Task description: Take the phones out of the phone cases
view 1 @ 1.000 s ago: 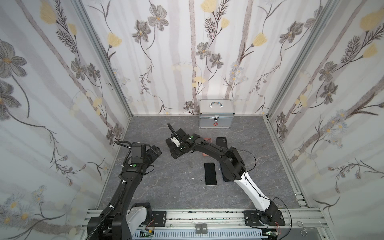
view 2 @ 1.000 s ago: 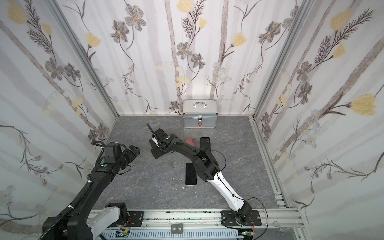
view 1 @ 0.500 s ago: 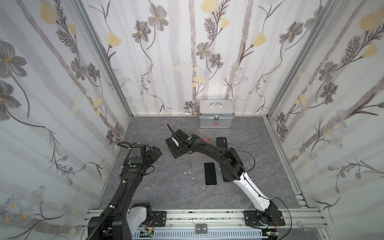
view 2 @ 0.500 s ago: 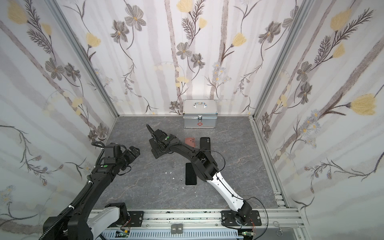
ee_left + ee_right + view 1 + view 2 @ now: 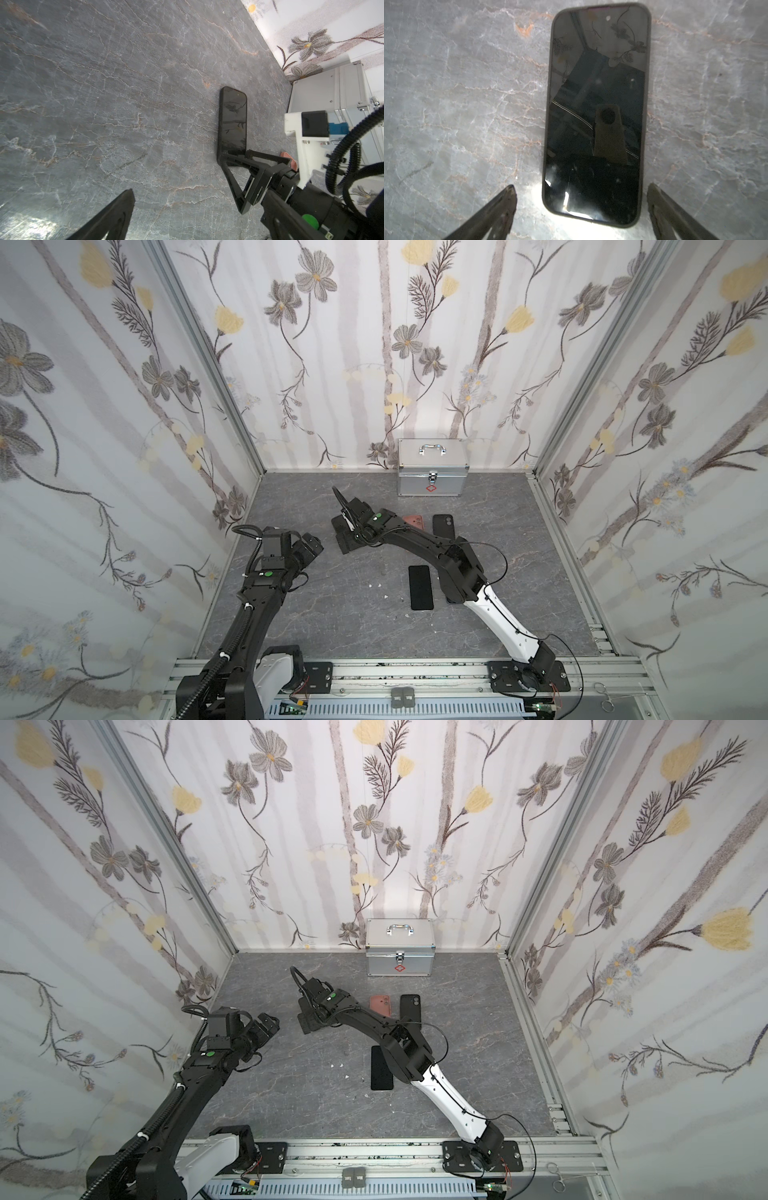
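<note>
Phone point(image 5: 596, 116) inside a dark phone case point(image 5: 548, 128), flat and screen up on the desk point(image 5: 332, 626), left of the middle and past halfway to the back edge.

Nearest the front edge, about mid-desk: loose black handset point(image 5: 420, 587), lying flat.

Further in, near the left edge: left gripper point(image 5: 312, 546), spread wide, empty, above the desk, aimed toward the cased phone and well apart from it.

Beyond that, across the middle: right gripper point(image 5: 581, 190), wide open, tilted down over one short end of the phone. Fingers point(image 5: 506, 199) on either side of the case, with a strip of desk visible between each and the rim in the right wrist view. Nothing gripped.

To the right of it, behind the right forearm: pink case point(image 5: 413, 521), partly hidden, then black cover point(image 5: 444, 526), camera holes up.

At the back edge: closed silver box point(image 5: 432, 479) with handle, latch and red cross.
</note>
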